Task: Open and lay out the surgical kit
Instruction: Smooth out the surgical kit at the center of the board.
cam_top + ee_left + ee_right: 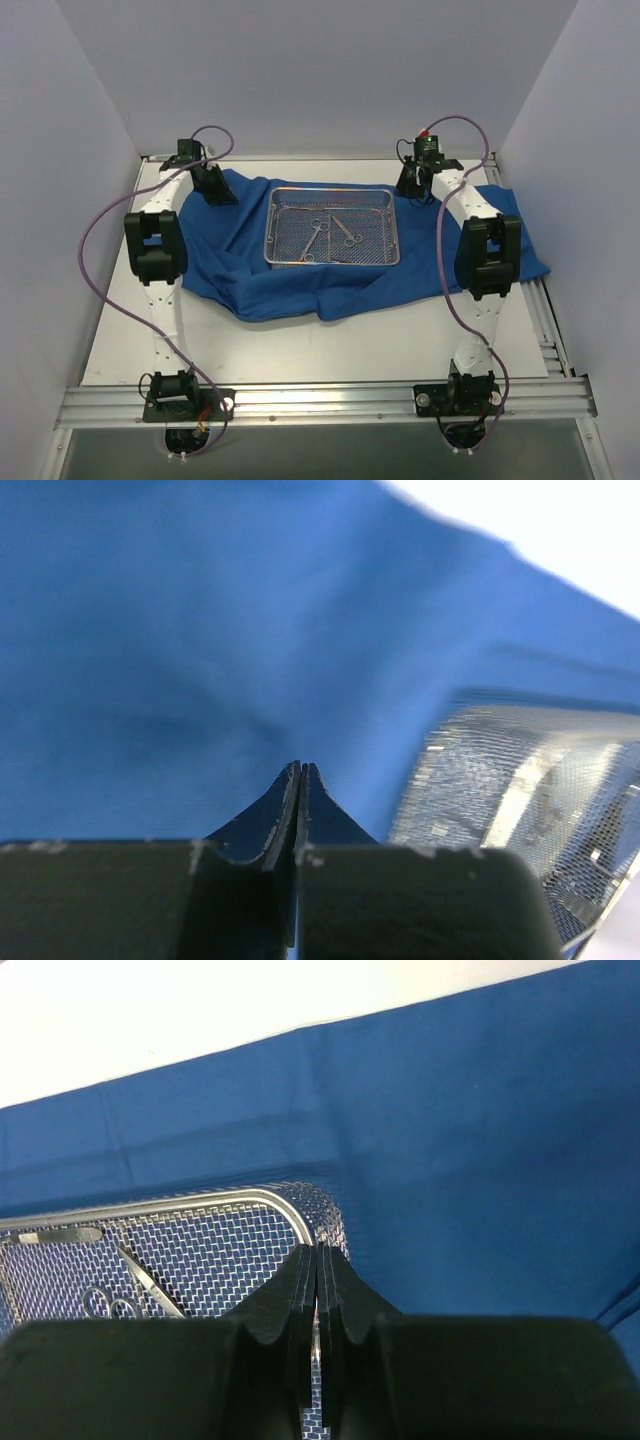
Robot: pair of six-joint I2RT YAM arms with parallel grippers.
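The royal-blue cloth wrap point(250, 270) lies opened out on the table. The silver wire-mesh tray point(276, 222) stands on its middle, with several thin steel instruments point(330, 232) inside. My left gripper point(214, 188) is shut over the cloth's far left part; in the left wrist view its fingertips point(300, 768) meet above blue cloth point(150, 660), with the tray point(500, 770) to the right. My right gripper point(413, 186) is shut at the tray's far right corner; in the right wrist view its gripper point(317, 1252) sits over the tray's rim point(200, 1200), with scissors point(130, 1285) inside.
The cloth hangs wrinkled toward the near side point(330, 300) and reaches the table's right edge point(530, 265). White walls close in on the left, right and back. Purple cables point(95, 240) loop beside both arms. An aluminium rail point(320, 400) runs along the near edge.
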